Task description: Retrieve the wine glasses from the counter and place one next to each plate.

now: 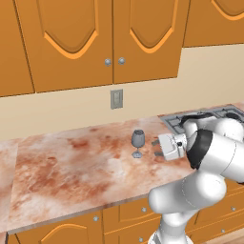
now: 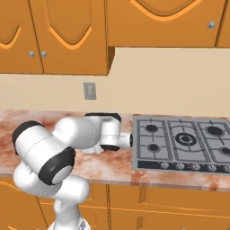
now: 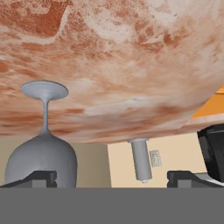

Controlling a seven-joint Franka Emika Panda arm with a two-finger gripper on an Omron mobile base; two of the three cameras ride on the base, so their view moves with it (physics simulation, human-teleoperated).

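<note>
1 upright wine glass [image 1: 137, 142] near spread-wide, empty gripper [image 1: 156, 148], fingertips partly hidden by hand.

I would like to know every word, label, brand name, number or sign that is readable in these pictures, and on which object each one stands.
None: no readable text, number or brand shows in these views.
The wine glass, the marbled counter and the wall switch plate are plain.
The stove knobs bear no mark that I can make out.
</note>
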